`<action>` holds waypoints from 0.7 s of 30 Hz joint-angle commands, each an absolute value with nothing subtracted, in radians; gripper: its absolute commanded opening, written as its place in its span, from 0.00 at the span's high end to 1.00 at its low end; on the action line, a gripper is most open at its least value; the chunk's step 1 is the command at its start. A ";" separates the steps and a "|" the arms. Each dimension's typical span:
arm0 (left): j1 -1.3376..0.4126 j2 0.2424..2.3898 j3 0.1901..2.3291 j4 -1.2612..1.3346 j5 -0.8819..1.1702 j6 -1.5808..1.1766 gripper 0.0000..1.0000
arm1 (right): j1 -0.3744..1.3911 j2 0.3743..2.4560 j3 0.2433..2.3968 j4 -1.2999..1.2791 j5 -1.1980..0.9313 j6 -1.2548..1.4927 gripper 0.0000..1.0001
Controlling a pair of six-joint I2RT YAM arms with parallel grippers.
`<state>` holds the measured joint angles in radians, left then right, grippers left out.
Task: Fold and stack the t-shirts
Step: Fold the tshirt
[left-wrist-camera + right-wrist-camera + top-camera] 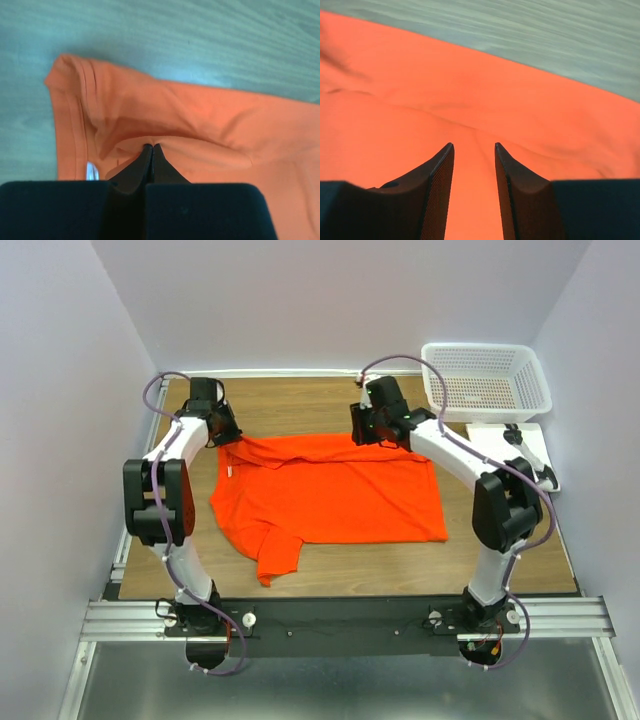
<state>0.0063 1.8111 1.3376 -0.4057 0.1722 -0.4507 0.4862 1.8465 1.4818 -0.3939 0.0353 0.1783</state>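
While the bright orange-red plain cloth t-shirt (335,495) lies spread flat across the middle of the brown wooden table (500,565), the left gripper (152,146) is clamped tight on a fold at the shirt's far left corner. The right gripper (474,150) hangs with jaws apart over the shirt's far right edge.

One t-shirt (335,495), bright orange-red, plain, no print, thin soft cloth. It lay spread mostly flat on the wooden tabletop (500,560), set crosswise, neck end to the left and bottom hem to the right. The near sleeve (277,558) stuck out toward the front edge, slightly crumpled. The neckline sat at the back-left corner, its double-stitched band showing, with the cloth beside it drawn up into a small pinched ridge. A small white label (228,472) showed at the left edge. Shallow creases ran across the back-right part; the body was otherwise smooth, with its far side folded over along the back edge.
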 commanded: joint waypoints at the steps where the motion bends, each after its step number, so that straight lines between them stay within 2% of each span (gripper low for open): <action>1: 0.005 1.881 1.422 -0.379 0.097 -0.419 1.00 | 0.554 1.936 1.529 -0.345 -0.086 0.086 0.57; 5: 0.003 1.962 1.477 -0.373 0.057 -0.408 1.00 | 0.644 2.008 1.563 -0.282 -0.153 0.043 0.60; 13: -0.037 2.048 1.525 -0.367 0.009 -0.379 1.00 | 0.730 2.158 1.673 -0.186 -0.207 0.015 0.60; 21: -0.041 2.059 1.519 -0.353 0.009 -0.380 1.00 | 0.744 2.290 1.766 -0.061 -0.153 0.263 0.57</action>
<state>-0.0433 2.0464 1.5089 -0.3771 0.0368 -0.3927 0.7425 2.2375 1.7229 -0.1543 -0.1764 0.1101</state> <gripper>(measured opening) 0.004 0.424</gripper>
